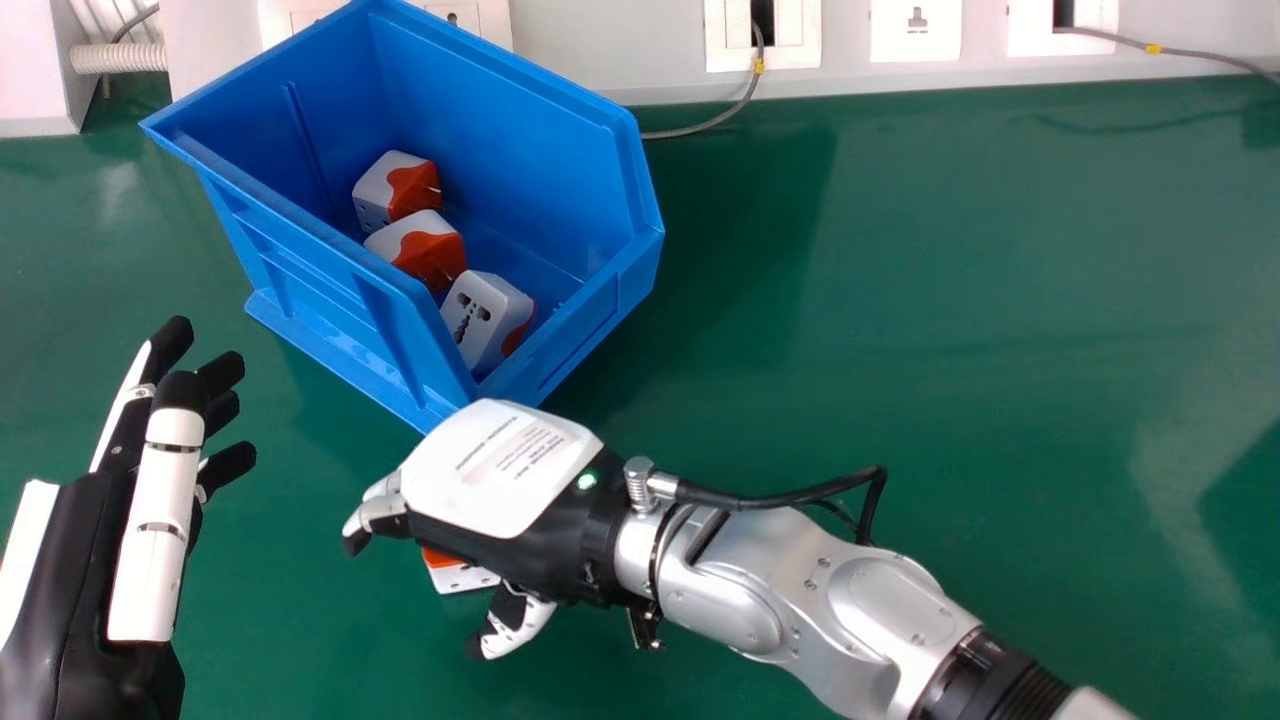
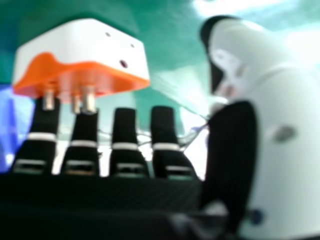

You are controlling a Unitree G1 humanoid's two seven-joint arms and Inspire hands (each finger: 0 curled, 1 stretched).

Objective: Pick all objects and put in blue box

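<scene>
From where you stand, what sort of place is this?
Probably a workshop or lab bench: a green work surface, wall sockets behind it, and a blue bin holding plug adapters.

Grn tbl, glossy (image 1: 960, 330) | blue box (image 1: 350, 290) on it | wht/orng adapter (image 1: 466, 578), robot's side of box | gry cable (image 1: 700, 128), R rear of box

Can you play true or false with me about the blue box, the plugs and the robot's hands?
1. Three plugs are inside the blue box. True.
2. The left hand is inside the box. False: the left hand is over the table, beside the box.
3. Metal pins stick out of the plug near the right hand. True.
4. That plug is all green. False: that plug is white and orange.
</scene>
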